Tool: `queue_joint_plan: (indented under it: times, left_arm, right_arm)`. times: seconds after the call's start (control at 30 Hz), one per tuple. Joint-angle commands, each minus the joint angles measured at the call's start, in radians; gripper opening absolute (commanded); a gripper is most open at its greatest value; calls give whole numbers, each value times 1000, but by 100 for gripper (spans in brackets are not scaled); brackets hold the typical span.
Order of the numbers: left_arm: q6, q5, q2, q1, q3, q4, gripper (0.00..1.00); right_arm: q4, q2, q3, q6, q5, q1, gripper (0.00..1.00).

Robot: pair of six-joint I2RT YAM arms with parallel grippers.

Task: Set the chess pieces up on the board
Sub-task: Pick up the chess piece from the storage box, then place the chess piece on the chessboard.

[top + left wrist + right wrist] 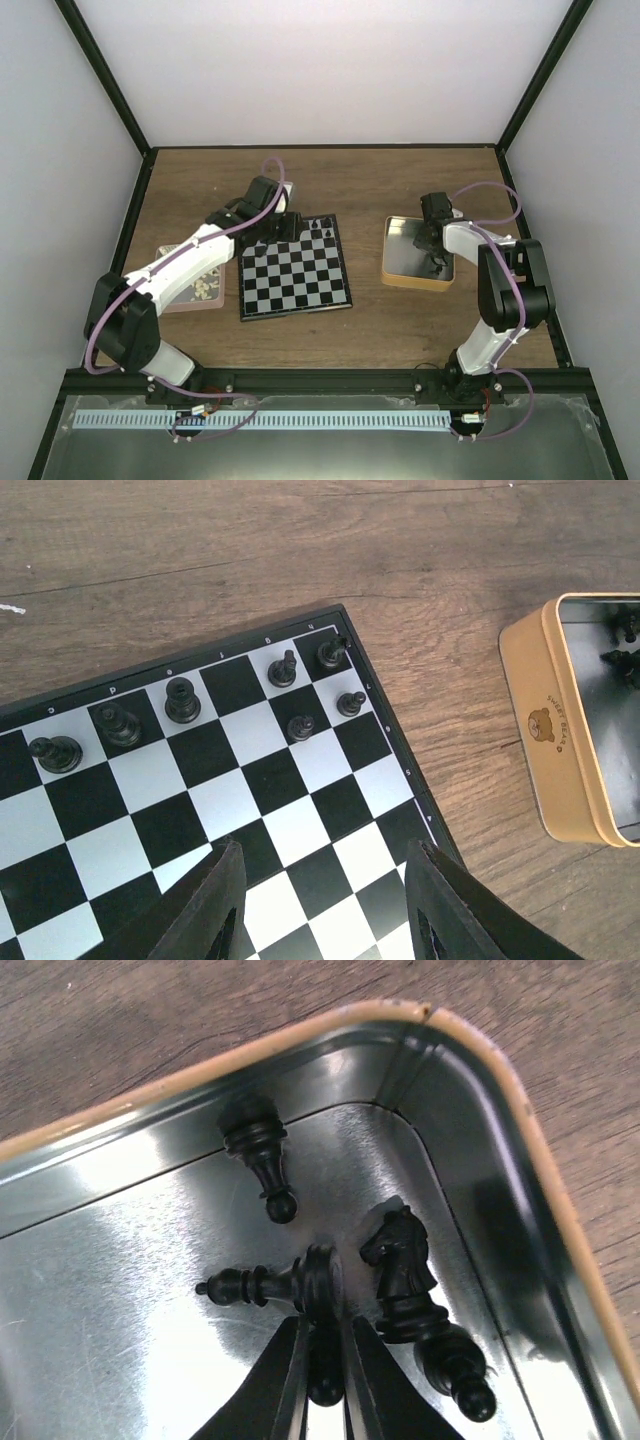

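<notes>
Right gripper (322,1328) clamps a piece (258,1285) lying flat in the tin (480,1090) corner, tip pointing down the picture, seen only by wrist. Left gripper (330,905) gapes over board (260,810); seven pieces (182,700) upright at its far edge.

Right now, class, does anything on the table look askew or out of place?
The board sits slightly twisted on the table, not square to its edges. In the tin, chess pieces lie tipped on their sides, a knight among them. On the board's far row, one square between pieces stands bare.
</notes>
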Motion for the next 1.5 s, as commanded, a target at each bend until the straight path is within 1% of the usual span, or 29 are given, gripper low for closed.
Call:
queue_joint_plan:
  times: [0.0,0.2,0.27,0.37,0.47,0.57,0.73,0.8,0.87,0.97,1.2,1.37,1.47]
  left_arm:
    - [-12,-18,-35,1,12,3,47]
    - [-22,-57,-68,2,12,10,46]
    - [-40,-101,-93,3,4,23,46]
    - [-79,-186,-156,8,-48,70,47]
    - [-114,-253,-232,20,-95,112,50]
    - [-139,-313,-306,29,-141,151,53]
    - [-165,-385,-406,39,-197,182,56]
    - [-186,-423,-448,42,-215,182,58]
    - [-210,-471,-485,44,-234,179,63]
    - [-216,-506,-537,48,-246,174,64]
    - [-218,-567,-621,50,-279,159,67]
    - [-221,-591,-639,52,-295,158,69]
    - [-224,-595,-635,55,-295,158,70]
  right_arm:
    - [3,-27,39,-24,49,-8,7]
    - [-41,-110,41,-38,17,16,4]
    - [-63,-144,46,-37,5,42,4]
    - [-96,-193,59,-31,-15,88,4]
    - [-111,-225,86,-19,-37,164,4]
    - [-101,-221,125,0,-53,273,5]
    - [-74,-117,222,29,-66,440,5]
    - [-71,-49,285,23,-58,511,5]
    - [-84,29,361,11,-44,575,5]
    - [-102,139,469,-12,-32,644,5]
    - [-143,327,665,-66,-31,699,5]
    - [-194,413,743,-75,-17,700,5]
    - [-193,435,748,-80,14,701,5]
